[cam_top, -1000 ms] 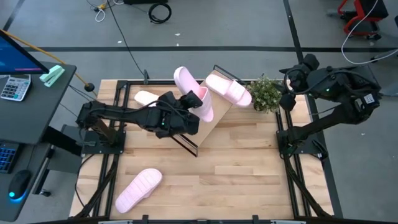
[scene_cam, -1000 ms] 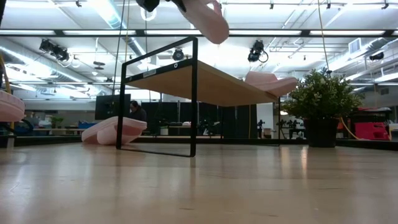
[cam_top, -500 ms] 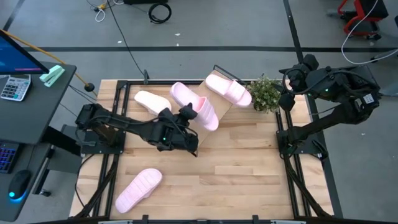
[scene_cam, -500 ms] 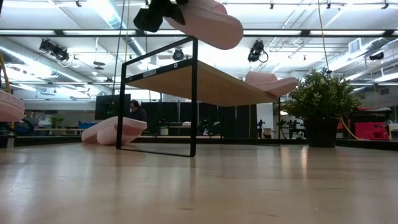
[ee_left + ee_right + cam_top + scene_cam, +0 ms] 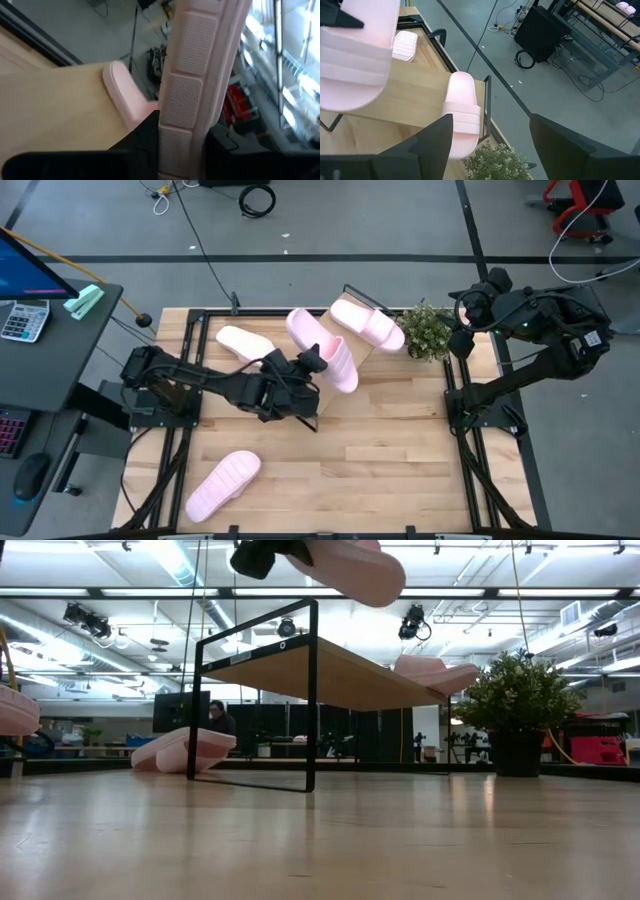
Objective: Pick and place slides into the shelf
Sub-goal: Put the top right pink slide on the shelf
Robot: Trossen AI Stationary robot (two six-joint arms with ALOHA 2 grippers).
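My left gripper holds one pale pink slide in the air above the near left part of the shelf, a light wood board on a black wire frame. A second slide lies sole down on the board's far end. A third slide lies on the table behind the shelf, and another slide lies at the near left. My right gripper hangs open, high at the table's far right, over the plant. My left gripper pinches the slide between its two fingers, with a strip of textured sole running out between them. The fingers come nearly level from the table's left. The slide is lifted clear above the shelf board, its strap side up in the high view.
A potted plant stands beside the shelf's far right corner. The black arm mounts flank the table left and right. The near half of the wooden tabletop is bare apart from the one slide.
My left gripper has carried the slide down a little and toward the table's near edge, over the shelf. The slide has rolled from standing on its edge to lying flatter, strap side up. The hold has stayed shut on it.
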